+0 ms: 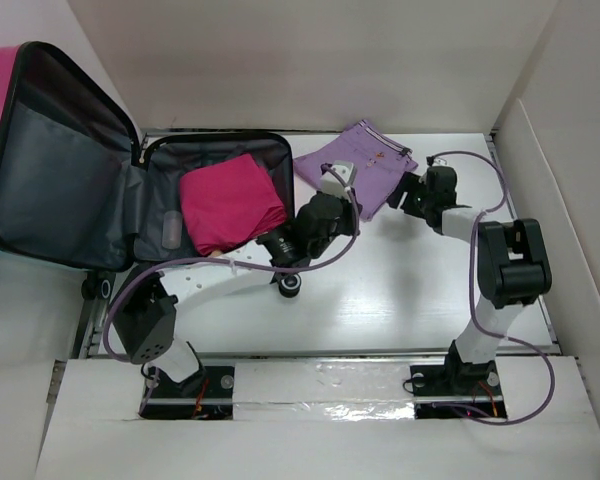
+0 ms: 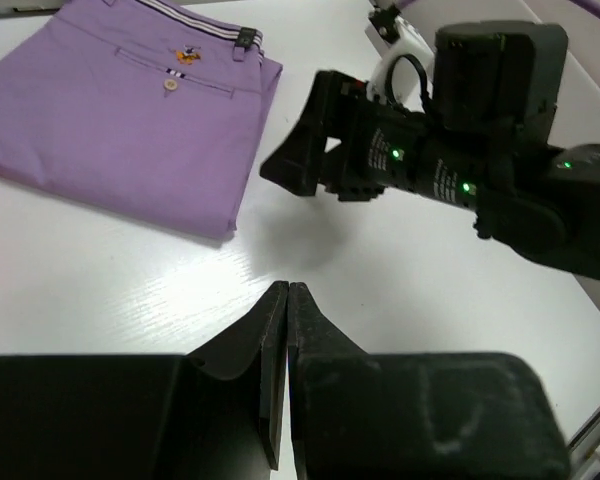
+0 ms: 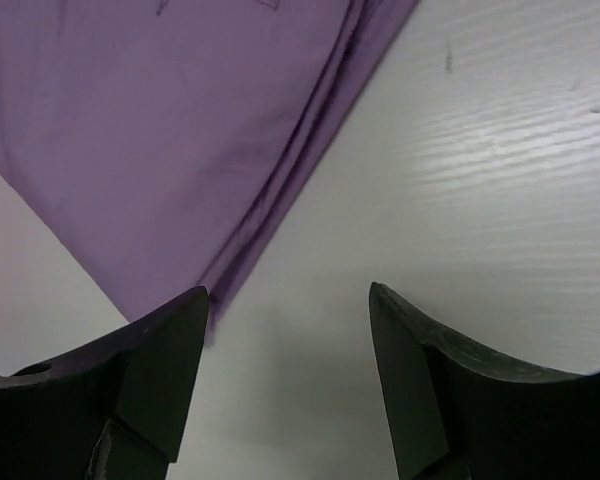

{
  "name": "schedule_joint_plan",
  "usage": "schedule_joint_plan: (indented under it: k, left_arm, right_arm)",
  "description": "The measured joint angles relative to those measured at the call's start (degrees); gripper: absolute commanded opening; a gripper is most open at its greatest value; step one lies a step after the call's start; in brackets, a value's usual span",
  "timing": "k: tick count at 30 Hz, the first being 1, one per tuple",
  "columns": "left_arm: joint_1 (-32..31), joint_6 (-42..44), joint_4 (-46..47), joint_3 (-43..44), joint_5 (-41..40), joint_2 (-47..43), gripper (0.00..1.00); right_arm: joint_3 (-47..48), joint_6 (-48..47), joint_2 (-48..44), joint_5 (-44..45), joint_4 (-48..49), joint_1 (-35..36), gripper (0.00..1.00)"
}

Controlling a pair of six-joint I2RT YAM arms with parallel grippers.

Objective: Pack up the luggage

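Note:
The luggage [image 1: 40, 190] lies open at the far left, its pink-to-teal lid raised and its dark grey lining showing. A folded magenta cloth [image 1: 230, 205] lies in its lower half. Folded purple trousers [image 1: 370, 160] lie on the white table to the right of the luggage; they also show in the left wrist view [image 2: 130, 110] and the right wrist view [image 3: 180, 120]. My left gripper [image 1: 348, 195] [image 2: 287, 292] is shut and empty, high over the table by the trousers' near edge. My right gripper [image 1: 400, 195] [image 3: 288, 295] is open and empty at the trousers' right corner.
White walls enclose the table at the back and on the right [image 1: 540, 150]. The luggage's wheels [image 1: 292, 287] stick out near my left forearm. My right arm [image 2: 460, 160] hangs close in front of my left gripper. Purple cables loop round both arms.

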Motion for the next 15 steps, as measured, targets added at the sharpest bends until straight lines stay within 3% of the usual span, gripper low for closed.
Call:
schedule_joint_plan:
  k: [4, 7, 10, 11, 12, 14, 15]
  left_arm:
    - [-0.24, -0.98, 3.23, -3.85, 0.02, -0.17, 0.00]
    - [0.28, -1.62, 4.02, -5.92, 0.46, -0.17, 0.00]
    - [0.48, -2.10, 4.70, -7.17, 1.38, -0.17, 0.20]
    - [0.46, -2.25, 4.94, -7.48, 1.64, -0.17, 0.38]
    - [0.46, -2.27, 5.09, -7.67, 1.81, -0.17, 0.45]
    - [0.44, -2.93, 5.42, -7.98, 1.90, -0.17, 0.59]
    - [0.44, -3.13, 5.38, -8.00, 1.88, -0.17, 0.60]
  right_arm:
    - [4.20, 4.74, 5.66, -4.17, 2.80, 0.13, 0.71]
    - [6.99, 8.39, 10.29, -6.62, 5.22, 0.31, 0.62]
    - [9.27, 12.07, 14.40, -8.74, 7.72, 0.50, 0.49]
    - [10.16, 13.00, 15.45, -9.20, 8.46, 0.61, 0.42]
    - [10.97, 13.75, 16.44, -9.53, 8.85, 0.68, 0.29]
    - [11.41, 15.54, 17.81, -10.01, 9.86, 0.81, 0.16]
    - [11.26, 16.57, 18.18, -10.01, 10.71, 0.87, 0.08]
